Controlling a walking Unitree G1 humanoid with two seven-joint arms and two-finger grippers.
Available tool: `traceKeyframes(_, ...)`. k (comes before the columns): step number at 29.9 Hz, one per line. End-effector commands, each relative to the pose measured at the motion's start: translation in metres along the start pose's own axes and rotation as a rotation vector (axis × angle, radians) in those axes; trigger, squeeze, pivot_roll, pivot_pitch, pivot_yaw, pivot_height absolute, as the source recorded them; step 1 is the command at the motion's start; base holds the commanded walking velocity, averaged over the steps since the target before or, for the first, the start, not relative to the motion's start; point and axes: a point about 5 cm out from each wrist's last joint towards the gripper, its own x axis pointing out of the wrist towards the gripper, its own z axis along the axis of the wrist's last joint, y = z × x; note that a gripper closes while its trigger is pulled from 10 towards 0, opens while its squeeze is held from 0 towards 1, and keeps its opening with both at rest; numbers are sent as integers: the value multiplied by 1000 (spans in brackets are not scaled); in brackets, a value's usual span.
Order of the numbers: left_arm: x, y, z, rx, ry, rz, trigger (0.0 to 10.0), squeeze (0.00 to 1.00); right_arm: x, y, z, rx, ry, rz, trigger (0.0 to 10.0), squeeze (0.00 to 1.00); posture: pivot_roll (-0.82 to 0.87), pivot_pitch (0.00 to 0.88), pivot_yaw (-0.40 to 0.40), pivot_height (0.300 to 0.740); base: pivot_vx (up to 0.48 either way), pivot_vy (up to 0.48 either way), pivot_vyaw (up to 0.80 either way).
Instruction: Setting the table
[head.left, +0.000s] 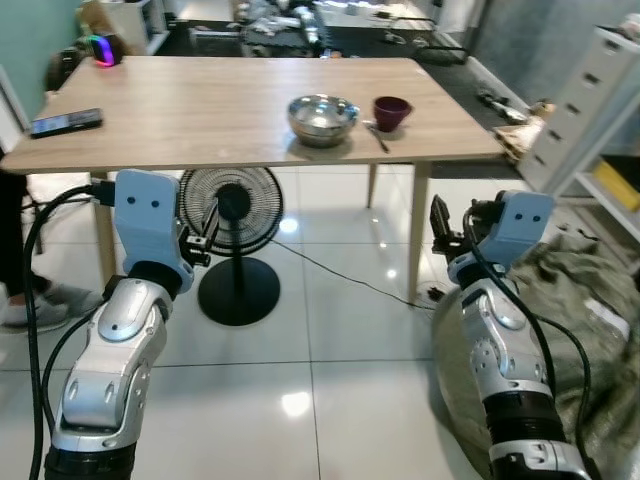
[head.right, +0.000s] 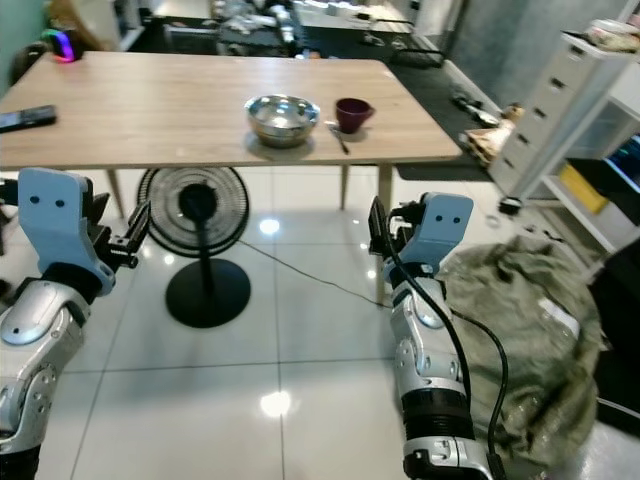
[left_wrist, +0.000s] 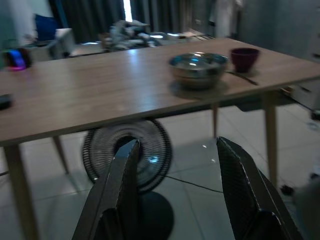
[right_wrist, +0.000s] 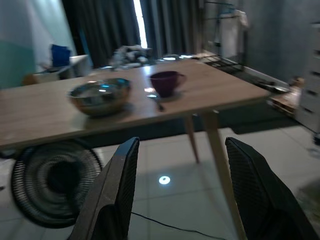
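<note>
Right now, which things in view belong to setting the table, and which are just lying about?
For the job:
steel bowl
dark red cup
spoon
wooden table

Lying about:
phone on the table
glowing gadget at the far corner
floor fan
green cloth heap

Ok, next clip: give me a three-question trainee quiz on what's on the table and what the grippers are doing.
1. True or false: the left gripper is shut on the spoon.
2. Which item stands nearest the table's right end? A) steel bowl B) maroon cup C) phone
3. Fill in: under the table stands a black ____.

Key
1. False: both grippers, the right gripper included, are open, holding nothing, short of the table.
2. B: the cup is right of the bowl, with the spoon in front of the cup.
3. Fan.
</note>
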Motion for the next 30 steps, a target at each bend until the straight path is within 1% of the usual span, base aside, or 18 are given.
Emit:
traceKeyframes(1,0,-1,-3,-2,14,-10,10000,0,-1,-3,-5,5,26,-14,10000,0,71,39,17,740,0,0,-800)
traceKeyframes(13,0,-2,-5,3,20,-19,10000,0,-2,-6,-6,4,30,-21,10000,0,70,32,17,740,0,0,-800)
traceKeyframes(17,-4,-3,-16,16,60,-33,10000,0,-7,-9,-16,-29,72,-12,10000,0,69,29,17,740,0,0,-800)
traceKeyframes(18,-4,-3,-16,16,60,-33,10000,0,-7,-9,-16,-29,72,-12,10000,0,69,29,17,740,0,0,-800)
traceKeyframes(19,-7,-2,-21,11,76,-34,10000,0,-11,-9,-23,-50,100,5,10000,0,69,28,17,740,0,0,-800)
traceKeyframes(20,-16,3,-41,11,139,-19,10000,0,-23,-9,-45,-66,187,33,10000,0,68,28,17,740,0,0,-800)
traceKeyframes(21,-16,3,-41,11,139,-19,10000,0,-23,-9,-45,-66,187,33,10000,0,68,28,17,740,0,0,-800)
traceKeyframes(22,-21,6,-51,8,175,-11,10000,0,-29,-9,-54,-84,224,50,10000,0,70,28,15,740,0,0,-800)
traceKeyframes(23,-33,13,-74,10,258,21,10000,0,-43,-8,-73,-100,301,80,10000,0,74,31,13,740,0,0,-800)
traceKeyframes(24,-39,17,-86,12,302,40,10000,0,-50,-8,-83,-101,341,93,10000,0,74,31,13,740,0,0,-800)
traceKeyframes(25,-49,22,-102,18,366,59,10000,0,-59,-6,-93,-110,386,116,10000,0,77,31,12,740,0,0,-800)
traceKeyframes(26,-55,26,-112,21,408,71,10000,0,-65,-5,-100,-116,413,131,10000,0,77,31,12,740,0,0,-800)
traceKeyframes(28,-72,35,-136,5,507,120,10000,0,-79,0,-116,-111,490,185,10000,0,78,36,8,740,0,0,-800)
traceKeyframes(29,-86,39,-153,-10,586,136,10000,0,-91,4,-127,-125,543,228,10000,0,81,37,5,740,0,0,-800)
traceKeyframes(30,-96,42,-165,-20,641,145,10000,0,-99,7,-135,-135,577,259,10000,0,82,39,3,740,0,0,-800)
